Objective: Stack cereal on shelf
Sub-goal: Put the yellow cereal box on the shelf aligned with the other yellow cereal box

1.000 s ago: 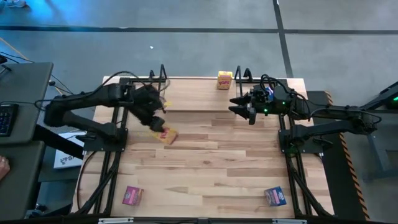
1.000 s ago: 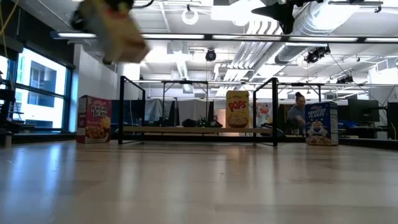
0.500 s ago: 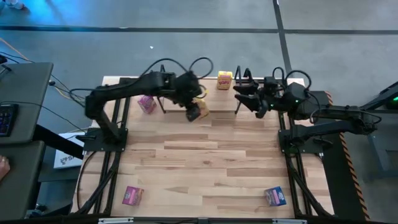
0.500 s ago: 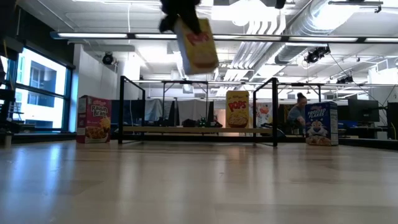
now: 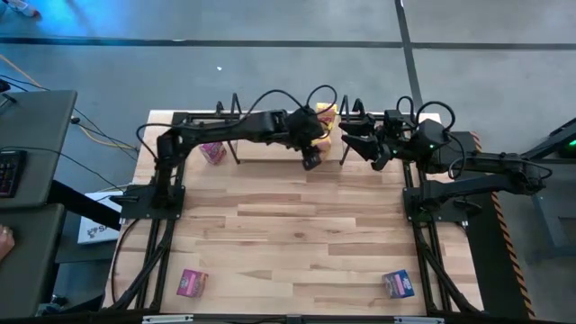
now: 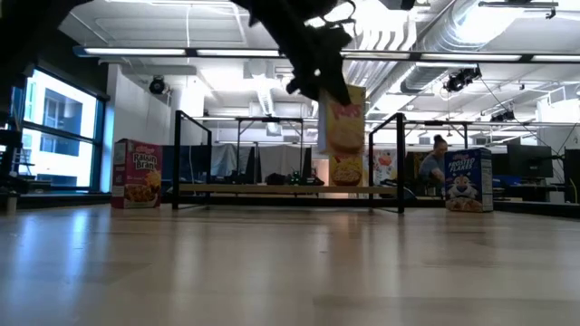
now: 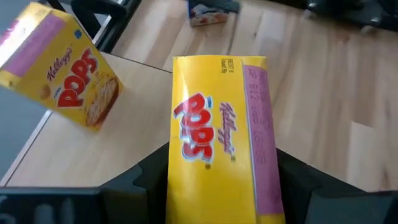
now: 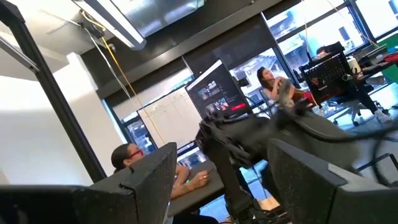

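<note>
Gripping a yellow Pops box (image 7: 221,137) between its fingers, the left gripper (image 5: 310,148) holds it over the shelf (image 5: 270,144), upper centre, beside a second Pops box (image 7: 62,74). The right gripper (image 5: 349,144), spread, waits alongside. Pink box (image 5: 192,283) and blue box (image 5: 397,283) lie on the wood table (image 5: 297,234).

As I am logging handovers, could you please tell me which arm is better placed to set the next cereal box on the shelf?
Left: its hand already holds a yellow cardboard Pops box over the pale wood shelf board.
</note>
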